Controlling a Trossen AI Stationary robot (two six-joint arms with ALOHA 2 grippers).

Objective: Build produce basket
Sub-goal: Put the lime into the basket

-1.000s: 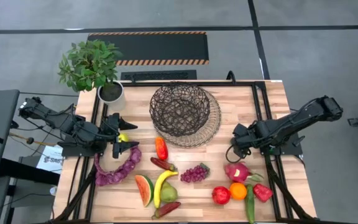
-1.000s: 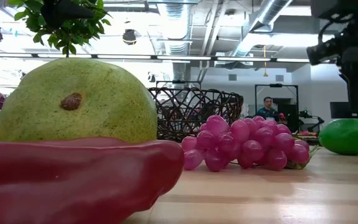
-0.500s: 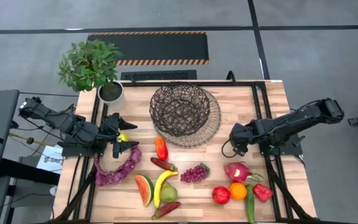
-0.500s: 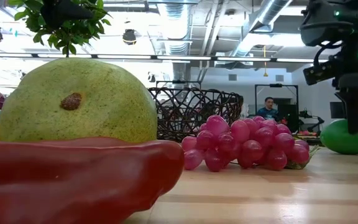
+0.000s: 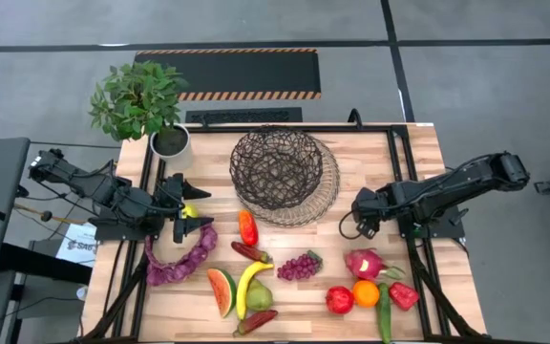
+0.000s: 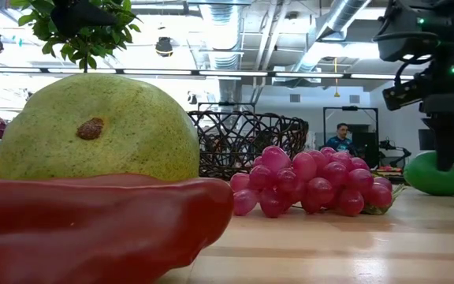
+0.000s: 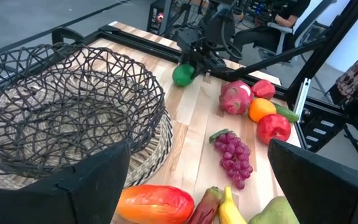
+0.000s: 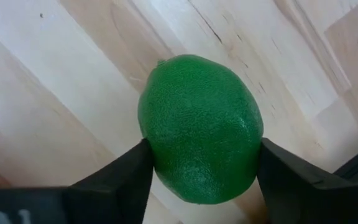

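My right gripper stands over a green fruit on the right part of the table, its two fingers closed against it. The same fruit shows in the low view and the left wrist view. The woven basket sits at the table's far middle with nothing in it. My left gripper hovers open at the left, above the purple string. The other produce lies along the near edge: watermelon slice, banana, grapes, dragon fruit and orange. My right gripper pinches the green fruit between its two fingers, one finger against each opposite side. The fingers come from above, pointing down. The fruit rests on the wooden table top.
A potted plant stands at the far left corner. A red-orange pepper and a dark red chili lie near the basket's near side. Black frame rails run along the table's sides. A person sits in the room behind.
My right gripper has come down onto the green fruit and shifted a little toward the table's left edge. The fruit has stayed where it was on the table.
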